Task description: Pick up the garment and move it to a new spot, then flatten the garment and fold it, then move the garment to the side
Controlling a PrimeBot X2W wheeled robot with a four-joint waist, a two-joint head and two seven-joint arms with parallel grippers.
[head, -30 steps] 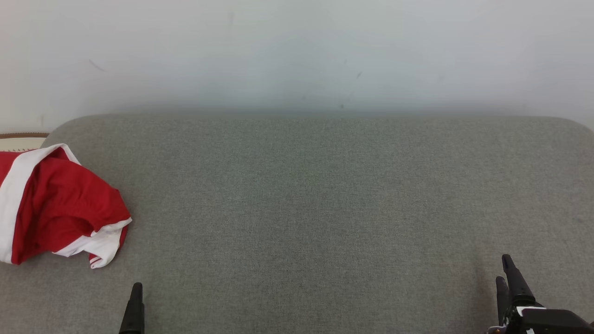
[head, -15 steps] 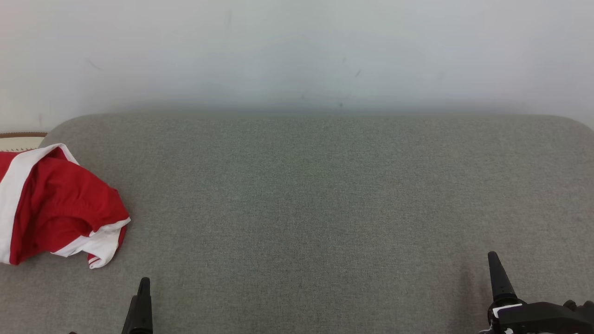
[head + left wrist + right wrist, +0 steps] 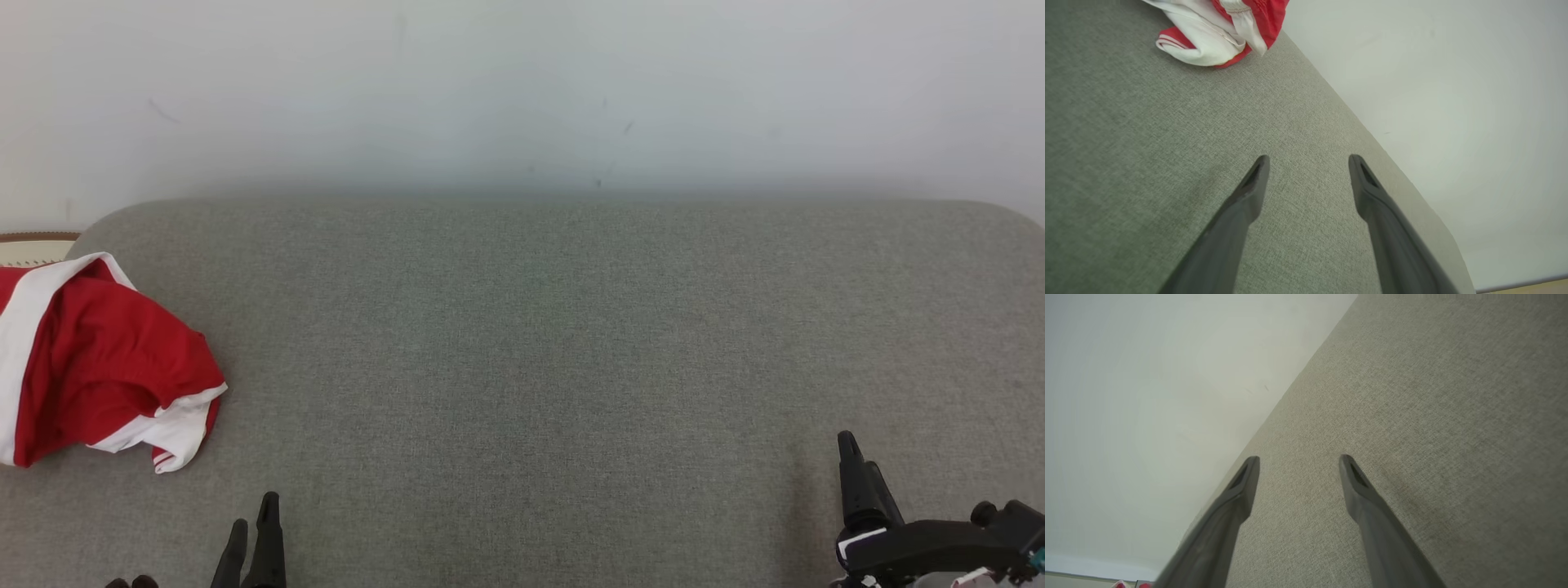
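The garment (image 3: 106, 367) (red with white bands) lies crumpled at the cushion's (image 3: 555, 343) left edge, partly cut off by the head view. The left gripper (image 3: 253, 516) hovers at the front edge, near the garment but apart from it, fingers spread and empty. The right gripper (image 3: 859, 457) sits near the front right corner, fingers likewise spread, holding nothing. A pale wall (image 3: 522, 82) runs behind the far edge.

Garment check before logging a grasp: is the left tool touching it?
No, the left tool hangs open over bare cushion, apart from the crumpled garment.
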